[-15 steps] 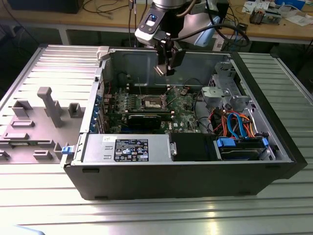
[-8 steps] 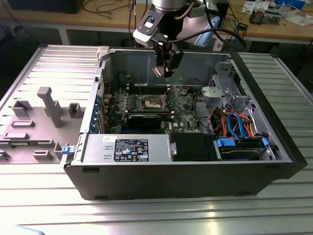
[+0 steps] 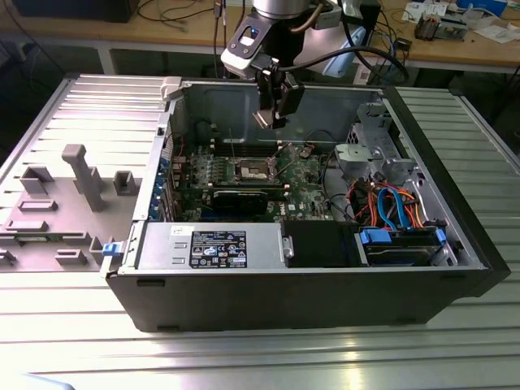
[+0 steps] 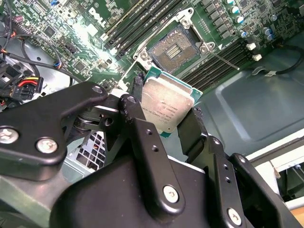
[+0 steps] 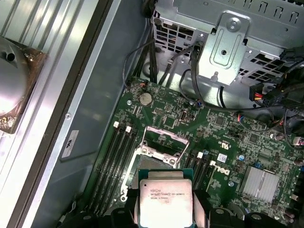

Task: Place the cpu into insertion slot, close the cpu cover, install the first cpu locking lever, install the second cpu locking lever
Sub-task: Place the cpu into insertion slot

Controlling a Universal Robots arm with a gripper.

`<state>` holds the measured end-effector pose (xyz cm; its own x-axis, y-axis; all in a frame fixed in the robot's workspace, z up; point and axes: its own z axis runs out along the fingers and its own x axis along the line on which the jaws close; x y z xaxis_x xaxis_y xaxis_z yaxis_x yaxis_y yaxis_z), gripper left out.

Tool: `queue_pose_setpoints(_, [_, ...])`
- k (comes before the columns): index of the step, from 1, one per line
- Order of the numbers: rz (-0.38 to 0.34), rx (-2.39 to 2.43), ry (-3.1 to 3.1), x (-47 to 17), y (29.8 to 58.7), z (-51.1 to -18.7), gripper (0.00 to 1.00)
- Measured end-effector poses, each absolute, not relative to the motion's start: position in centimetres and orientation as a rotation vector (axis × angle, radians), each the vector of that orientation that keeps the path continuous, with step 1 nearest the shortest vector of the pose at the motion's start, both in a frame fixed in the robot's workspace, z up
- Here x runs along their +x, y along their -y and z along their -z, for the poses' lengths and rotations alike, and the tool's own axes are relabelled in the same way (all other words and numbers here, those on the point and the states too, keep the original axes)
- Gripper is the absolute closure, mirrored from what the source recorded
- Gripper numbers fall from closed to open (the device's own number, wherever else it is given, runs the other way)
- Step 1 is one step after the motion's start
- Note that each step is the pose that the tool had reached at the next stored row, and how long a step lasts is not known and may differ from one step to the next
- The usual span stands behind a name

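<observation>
My gripper (image 3: pixel 271 116) hangs inside the open computer case, shut on the cpu (image 4: pixel 166 107), a flat square chip with a silver-grey top. Black fingers (image 4: pixel 137 116) press on two opposite edges of it. The chip hovers above the green motherboard, over the insertion slot (image 4: pixel 175 47), whose contact field lies bare. In the first wrist view the cpu (image 5: pixel 165 202) hides most of the slot, and the cpu cover (image 5: pixel 163 138), a thin metal frame, stands swung open at the slot's far side. A thin locking lever (image 4: pixel 223 59) sticks out beside the slot.
Memory slots (image 5: pixel 116 156) flank the socket. A metal drive cage (image 3: pixel 370 154) and coloured cables (image 3: pixel 390 203) fill the case at the exterior view's right. A long black card (image 3: pixel 240 199) and the power supply (image 3: pixel 215 244) lie nearer the front. A grey fixture (image 3: pixel 81 175) stands outside at the left.
</observation>
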<state>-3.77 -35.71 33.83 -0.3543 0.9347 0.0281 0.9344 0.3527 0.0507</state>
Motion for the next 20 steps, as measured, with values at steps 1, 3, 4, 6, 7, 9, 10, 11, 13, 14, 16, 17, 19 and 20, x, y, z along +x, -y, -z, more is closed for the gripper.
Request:
queue_pose_setpoints(1, [-0.091,1.782,-2.579,-3.8,35.7,-33.8,0.46])
queue_pose_setpoints(3, [-0.09,1.784,-2.577,-3.8,35.7,-33.8,0.46])
queue_pose_setpoints(4, [-0.091,1.798,-2.567,-3.8,35.7,-33.8,0.46])
queue_pose_setpoints(6, [-0.088,1.834,-2.543,-3.8,35.7,-33.7,0.46])
queue_pose_setpoints(7, [-0.086,1.855,-2.53,-3.8,35.7,-33.6,0.46])
queue_pose_setpoints(9, [-0.08,1.884,-2.514,-3.8,35.7,-33.5,0.46])
queue_pose_setpoints(10, [-0.077,1.895,-2.509,-3.8,35.7,-33.5,0.46])
queue_pose_setpoints(11, [-0.075,1.903,-2.505,-3.8,35.7,-33.4,0.46])
queue_pose_setpoints(13, [-0.072,1.919,-2.496,-3.8,35.7,-33.3,0.46])
queue_pose_setpoints(14, [-0.07,1.931,-2.489,-3.8,35.7,-33.1,0.46])
queue_pose_setpoints(16, [-0.069,1.946,-2.478,-3.8,35.7,-32.9,0.46])
queue_pose_setpoints(17, [-0.068,1.955,-2.471,-3.8,35.7,-32.7,0.46])
queue_pose_setpoints(19, [-0.066,1.971,-2.459,-3.8,35.7,-32.6,0.46])
queue_pose_setpoints(20, [-0.065,1.982,-2.449,-3.8,35.7,-32.4,0.46])
